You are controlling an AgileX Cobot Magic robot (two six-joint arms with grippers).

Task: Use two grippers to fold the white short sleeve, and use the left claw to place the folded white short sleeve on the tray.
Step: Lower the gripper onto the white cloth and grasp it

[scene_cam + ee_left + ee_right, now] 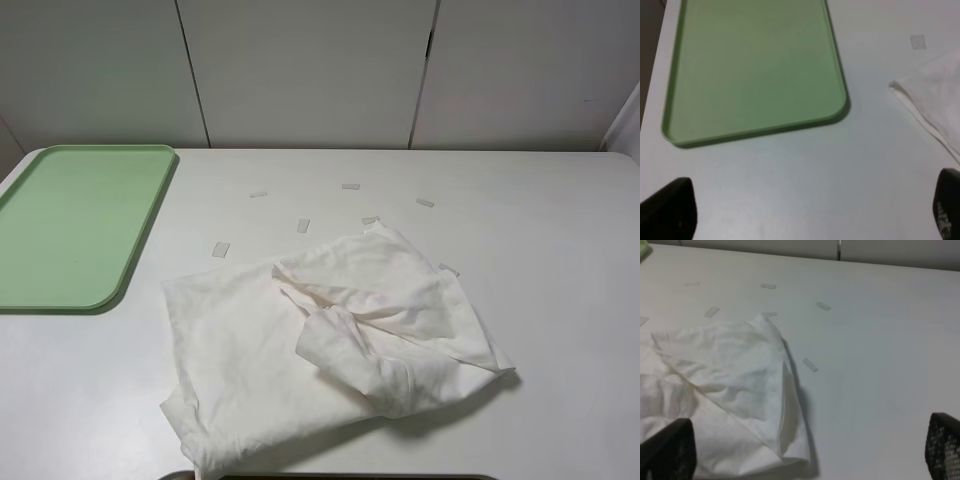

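You have the left gripper [807,207] and the right gripper [805,447] spread wide and holding nothing, seemingly ready to take the crumpled white short sleeve [330,340] lying by the table's [560,300] near edge, while the tray [70,225] sits at the far left corner to receive it.

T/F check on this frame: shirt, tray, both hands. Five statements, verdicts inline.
1. The crumpled white cotton T-shirt lies inside the flat pale green plastic tray. False: it lies on the white table, beside the tray.
2. The tray holds nothing. True.
3. The left hand is shut on the T-shirt. False: it is open, off the cloth.
4. The right hand is open and holds nothing. True.
5. Several small pale tape strips lie on the table near the T-shirt. True.
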